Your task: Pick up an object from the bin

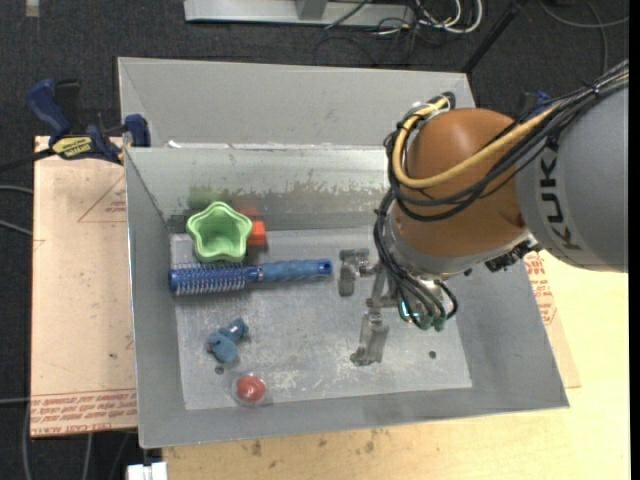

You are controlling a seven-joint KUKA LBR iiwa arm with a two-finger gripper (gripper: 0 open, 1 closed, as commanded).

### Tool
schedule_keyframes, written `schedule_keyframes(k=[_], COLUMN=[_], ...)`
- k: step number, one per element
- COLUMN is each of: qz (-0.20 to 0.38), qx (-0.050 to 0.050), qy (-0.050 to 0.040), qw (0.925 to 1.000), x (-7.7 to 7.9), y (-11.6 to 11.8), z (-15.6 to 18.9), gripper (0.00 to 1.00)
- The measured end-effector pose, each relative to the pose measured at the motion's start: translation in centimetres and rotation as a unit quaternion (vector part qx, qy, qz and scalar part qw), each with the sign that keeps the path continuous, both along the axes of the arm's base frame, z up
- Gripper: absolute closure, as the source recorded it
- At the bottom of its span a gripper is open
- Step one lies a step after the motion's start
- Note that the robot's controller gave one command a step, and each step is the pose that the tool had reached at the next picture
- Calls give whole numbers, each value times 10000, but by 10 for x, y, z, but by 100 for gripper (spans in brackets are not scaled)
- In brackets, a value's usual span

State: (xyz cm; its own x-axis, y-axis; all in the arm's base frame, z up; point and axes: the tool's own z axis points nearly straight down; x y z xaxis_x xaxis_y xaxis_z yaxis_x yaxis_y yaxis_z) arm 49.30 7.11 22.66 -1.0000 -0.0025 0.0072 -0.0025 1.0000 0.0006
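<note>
While the gripper (pixel 360 308) is hovering right of centre, jaws spread and empty over bare bin floor (pixel 300 343), the approach seems underway. The blue hairbrush (pixel 250 275) is lying just left, probably calling for a leftward shift.

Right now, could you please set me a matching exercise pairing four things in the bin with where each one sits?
Things: 1 green star-shaped cup; 2 blue hairbrush; 3 red ball; 4 end effector.
Places: A lowest in the view; B over the bin floor, right of the brush handle; C upper left, beside an orange block; D lying crosswise just below the cup.
Pairs: 1-C, 2-D, 3-A, 4-B.
</note>
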Motion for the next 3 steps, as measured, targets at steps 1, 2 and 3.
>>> schedule_keyframes(k=[1,2,3], qz=[-957,44,-74], qx=[14,2,-10], qy=[-48,-68,-31], qw=[9954,10000,10000], x=[44,49,109], y=[94,66,37], z=[-17,35,-42], gripper=[0,0,0])
